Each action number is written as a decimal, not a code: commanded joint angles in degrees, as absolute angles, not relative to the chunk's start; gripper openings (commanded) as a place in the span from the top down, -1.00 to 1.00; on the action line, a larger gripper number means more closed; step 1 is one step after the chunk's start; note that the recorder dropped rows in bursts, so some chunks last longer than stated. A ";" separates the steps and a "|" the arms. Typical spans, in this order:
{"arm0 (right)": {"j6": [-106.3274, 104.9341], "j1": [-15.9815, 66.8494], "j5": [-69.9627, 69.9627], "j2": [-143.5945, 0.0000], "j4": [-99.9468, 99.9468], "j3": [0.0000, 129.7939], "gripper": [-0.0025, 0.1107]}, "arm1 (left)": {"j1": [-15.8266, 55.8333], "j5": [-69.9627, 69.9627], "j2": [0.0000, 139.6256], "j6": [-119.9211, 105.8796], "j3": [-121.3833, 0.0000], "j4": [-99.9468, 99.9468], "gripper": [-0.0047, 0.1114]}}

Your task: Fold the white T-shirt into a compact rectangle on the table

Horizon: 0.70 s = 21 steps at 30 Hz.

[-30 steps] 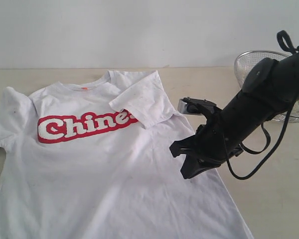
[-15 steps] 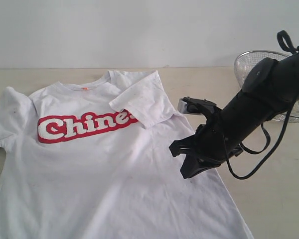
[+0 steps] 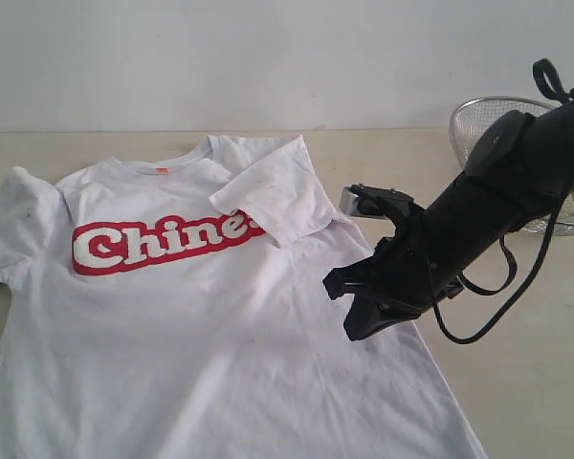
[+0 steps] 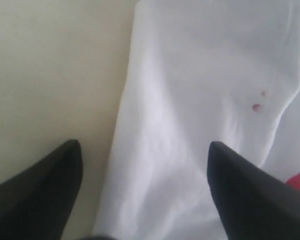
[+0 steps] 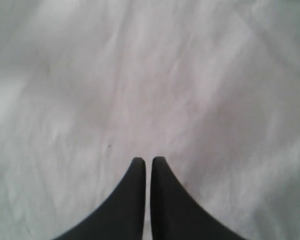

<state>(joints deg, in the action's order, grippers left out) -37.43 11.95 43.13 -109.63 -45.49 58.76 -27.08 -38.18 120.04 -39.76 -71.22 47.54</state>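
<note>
Nearest to me, the lower part of the white T-shirt (image 3: 201, 363) lies flat and open on the table (image 3: 536, 392), chest side up, and it fills the left and the middle. Over its right side hangs the right gripper (image 5: 148, 161), fingers pressed together and holding nothing. At the shirt's left edge the left gripper (image 4: 145, 145) hovers with fingers wide apart, one above cloth and one above bare table, gripping nothing. Farther away, the sleeve on the right (image 3: 268, 191) is already turned inward and covers the end of the red band (image 3: 143, 247). The sleeve on the left (image 3: 19, 215) is not yet folded. A wire-mesh basket (image 3: 483, 120) stands far right. I judge the folding is only begun: the second sleeve, the sides and the length all remain.
</note>
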 commanded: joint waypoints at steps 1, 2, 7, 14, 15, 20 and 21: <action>-38.07 12.01 43.08 -109.26 -45.76 58.64 0.96 | -26.60 -37.87 122.16 -40.26 -71.07 47.36 -0.16; -38.07 12.01 43.08 -109.26 -45.76 58.64 0.96 | -26.60 -37.87 122.31 -40.26 -71.07 47.36 0.00; -38.07 12.01 43.08 -109.26 -45.76 58.64 0.96 | -26.60 -36.87 122.31 -40.26 -71.22 49.07 0.83; -38.07 12.01 43.08 -109.26 -45.76 58.64 0.96 | -26.60 -42.30 120.44 -40.20 -74.64 53.80 0.84; -38.07 12.01 43.08 -109.26 -45.76 58.64 0.96 | -26.60 -42.79 119.92 -40.32 -75.00 54.34 0.84; -38.07 12.01 43.20 -109.26 -45.76 58.64 0.96 | -26.60 -44.23 116.21 -39.73 -75.71 55.02 0.84; -38.07 12.01 43.20 -109.26 -45.76 58.64 0.96 | -26.60 -44.66 115.57 -39.73 -75.71 55.22 0.84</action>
